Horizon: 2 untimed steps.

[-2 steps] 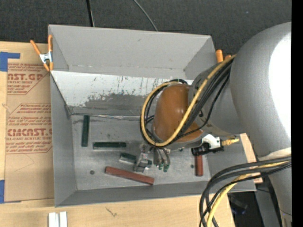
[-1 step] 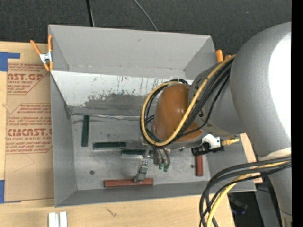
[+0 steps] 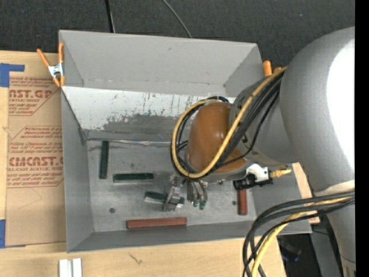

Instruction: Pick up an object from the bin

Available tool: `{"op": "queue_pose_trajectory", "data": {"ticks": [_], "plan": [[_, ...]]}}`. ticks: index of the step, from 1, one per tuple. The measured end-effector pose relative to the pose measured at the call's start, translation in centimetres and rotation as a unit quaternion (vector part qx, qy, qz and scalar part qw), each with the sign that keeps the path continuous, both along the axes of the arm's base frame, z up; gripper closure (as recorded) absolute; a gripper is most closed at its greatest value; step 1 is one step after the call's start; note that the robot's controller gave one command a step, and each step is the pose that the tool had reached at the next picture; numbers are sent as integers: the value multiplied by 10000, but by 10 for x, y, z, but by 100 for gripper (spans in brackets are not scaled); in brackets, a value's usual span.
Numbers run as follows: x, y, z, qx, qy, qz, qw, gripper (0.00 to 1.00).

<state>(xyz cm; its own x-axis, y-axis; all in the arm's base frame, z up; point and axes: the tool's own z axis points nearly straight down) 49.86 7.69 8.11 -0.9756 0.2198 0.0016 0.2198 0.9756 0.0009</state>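
Camera view, looking down into the grey metal bin [image 3: 161,68]: the arm comes in from the right, and its rounded orange cover [image 3: 207,134], looped with yellow and black cables [image 3: 180,149], hangs over the middle of the floor. The claw [image 3: 196,197] points down just below that cover, low over the floor near the front wall. Whether it is spread or pressed together cannot be told, and a small dark green block seems to lie between its fingers.

The small dark green block shows on both sides of the claw's silvery fingers. A long reddish-brown flat bar [image 3: 156,223] lies along the front wall, a short reddish-brown stick [image 3: 243,202] to the right. Further left sit a dark green flat bar [image 3: 133,178] and a dark green upright-lying stick [image 3: 104,159]
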Motion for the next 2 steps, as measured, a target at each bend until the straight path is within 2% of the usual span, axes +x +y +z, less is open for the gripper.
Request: {"op": "queue_pose_trajectory", "data": {"ticks": [1,2], "plan": [[0,0,0,0,0,-1,10000,100],[2,6,124,-3,-11,72,10000,100]]}}
